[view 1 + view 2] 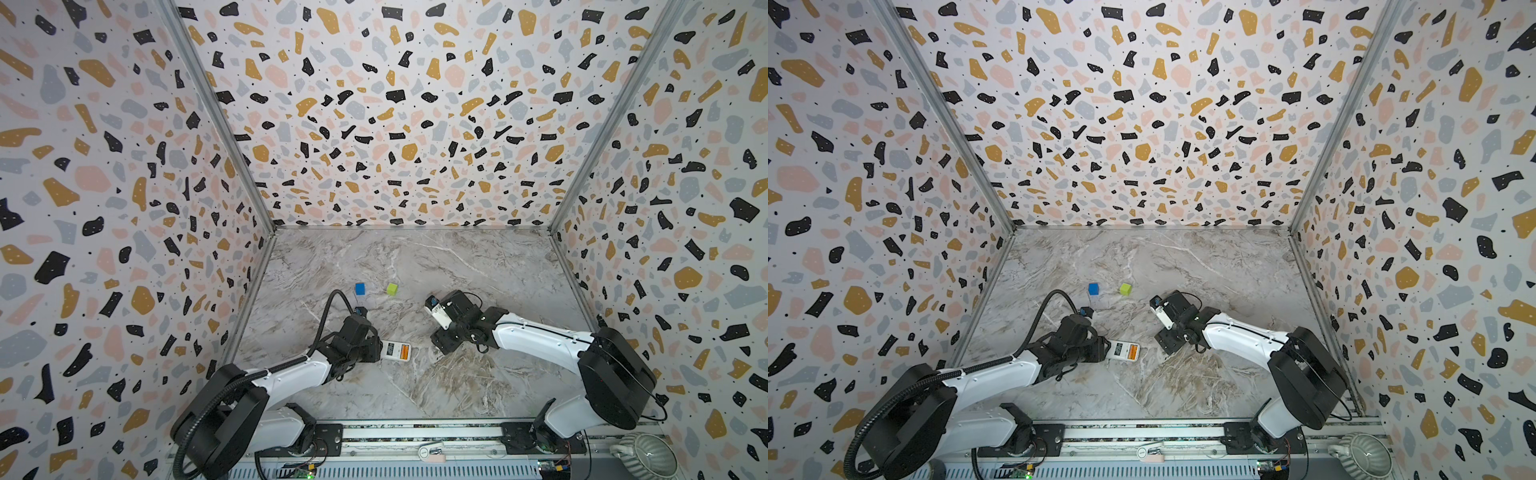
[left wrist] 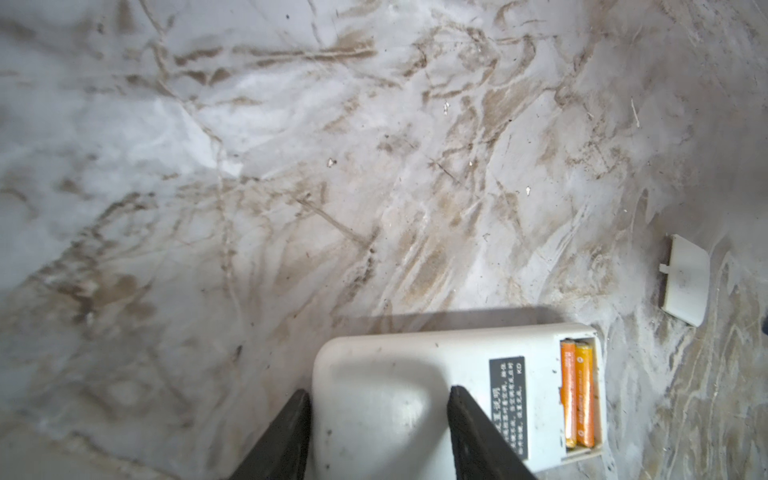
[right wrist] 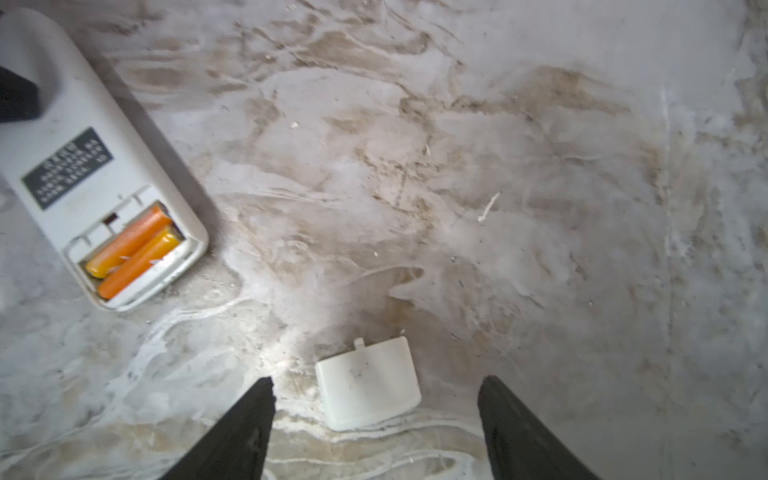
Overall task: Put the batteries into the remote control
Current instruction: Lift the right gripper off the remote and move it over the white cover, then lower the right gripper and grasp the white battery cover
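The left gripper, on the arm at the left side of the table, is closed part-way on the rounded end of the remote control. In the left wrist view, 1 black finger sits against the edge of that end. The other presses on the white back just short of a dark printed label.

The remote lies back-up, left of the table's middle and nearer the front edge than the far edge, with its long axis running along the front edge. Its battery bay, at the end away from the gripper, is uncovered. The 2 batteries lie inside it side by side, crosswise to the remote. Both top views show them as an orange patch at the remote's right end.

Toward the far edge, well apart from the remote, stand 2 cubes: a blue cube and, near it on the right, a green cube. They do not touch.

Right of the remote, a small white battery cover lies flat on the marble, near the remote's open end but apart from it. The right gripper hangs over that cover with its fingers spread wide. The cover sits between the tips and touches neither. In both top views the right arm's wrist hides most of the cover.
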Robot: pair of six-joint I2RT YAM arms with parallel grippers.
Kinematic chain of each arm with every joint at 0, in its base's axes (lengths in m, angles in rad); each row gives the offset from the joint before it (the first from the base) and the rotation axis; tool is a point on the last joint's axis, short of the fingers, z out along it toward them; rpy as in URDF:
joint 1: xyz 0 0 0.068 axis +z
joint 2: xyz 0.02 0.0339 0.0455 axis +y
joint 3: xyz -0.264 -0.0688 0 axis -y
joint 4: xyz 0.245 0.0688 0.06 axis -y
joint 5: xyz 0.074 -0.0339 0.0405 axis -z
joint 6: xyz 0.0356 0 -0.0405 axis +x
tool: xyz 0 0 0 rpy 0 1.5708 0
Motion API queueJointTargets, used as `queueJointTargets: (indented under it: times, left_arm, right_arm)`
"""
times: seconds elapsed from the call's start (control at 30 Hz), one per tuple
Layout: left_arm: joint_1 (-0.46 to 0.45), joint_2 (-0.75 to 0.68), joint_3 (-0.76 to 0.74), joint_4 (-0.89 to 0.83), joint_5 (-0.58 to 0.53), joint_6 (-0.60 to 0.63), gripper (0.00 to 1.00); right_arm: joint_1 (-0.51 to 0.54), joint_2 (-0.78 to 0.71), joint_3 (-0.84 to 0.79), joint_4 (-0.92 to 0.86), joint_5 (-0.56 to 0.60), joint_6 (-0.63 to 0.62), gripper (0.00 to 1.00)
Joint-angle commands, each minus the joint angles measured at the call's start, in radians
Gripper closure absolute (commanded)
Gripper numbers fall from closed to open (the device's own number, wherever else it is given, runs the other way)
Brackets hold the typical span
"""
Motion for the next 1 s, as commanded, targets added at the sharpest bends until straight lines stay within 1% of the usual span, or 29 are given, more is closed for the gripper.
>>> queueJointTargets:
  times: [0.0, 0.1, 0.23, 0.33, 0.5, 0.7, 0.8, 0.97]
  left_arm:
    - [-0.002, -0.015, -0.014, 0.032, 0.036, 0.023, 0.45]
    - [-0.002, -0.023, -0.018, 0.041, 0.045, 0.024, 0.45]
    - [-0.004, -0.037, -0.023, 0.044, 0.051, 0.02, 0.45]
    - [-0.003, -0.042, -0.026, 0.047, 0.052, 0.019, 0.44]
    - [-0.003, -0.04, -0.025, 0.051, 0.055, 0.02, 0.44]
    - [-0.004, -0.041, -0.026, 0.052, 0.056, 0.021, 0.44]
    - [-0.004, -0.042, -0.027, 0.052, 0.056, 0.019, 0.44]
    - [-0.003, -0.044, -0.027, 0.051, 0.056, 0.018, 0.44]
  right_arm:
    - [-0.012, 0.017, -0.002, -0.056, 0.004, -0.008, 0.14]
    - [-0.013, 0.041, 0.007, -0.078, -0.004, -0.027, 0.09]
    - [-0.013, 0.068, 0.016, -0.112, 0.001, -0.07, 0.06]
    - [-0.017, 0.086, 0.022, -0.127, 0.002, -0.105, 0.05]
    - [-0.025, 0.117, 0.024, -0.118, -0.025, -0.124, 0.06]
    - [-0.025, 0.137, 0.032, -0.118, -0.03, -0.131, 0.11]
    - [-0.025, 0.14, 0.032, -0.117, -0.045, -0.136, 0.15]
    - [-0.024, 0.155, 0.031, -0.121, -0.057, -0.137, 0.26]
